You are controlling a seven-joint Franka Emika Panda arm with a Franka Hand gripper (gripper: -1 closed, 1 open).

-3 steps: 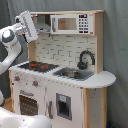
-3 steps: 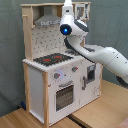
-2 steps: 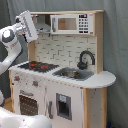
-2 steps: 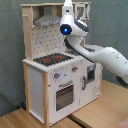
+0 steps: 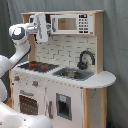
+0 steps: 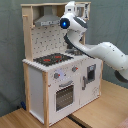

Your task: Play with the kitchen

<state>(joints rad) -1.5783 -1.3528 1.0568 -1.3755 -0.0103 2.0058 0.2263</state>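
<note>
Your gripper [image 5: 42, 27] sits high against the kitchen [image 5: 65, 95], by the upper cabinets; whether its fingers are spread or closed cannot be told. In the second exterior view the arm [image 6: 100, 50] hides the sink, and the kitchen stands on a wooden table [image 6: 95, 117].

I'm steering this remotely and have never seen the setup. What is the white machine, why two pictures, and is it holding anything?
The white jointed machine is a single robot arm. Two cameras off the arm film the same toy kitchen from different sides. In the first exterior view you see the black faucet over the sink, and the red-ring stove toward the first exterior view's left. In the second exterior view the oven door faces you, under the grey hood. The arm's hand is raised near the upper cabinets. Whether it grips anything cannot be told.
</note>
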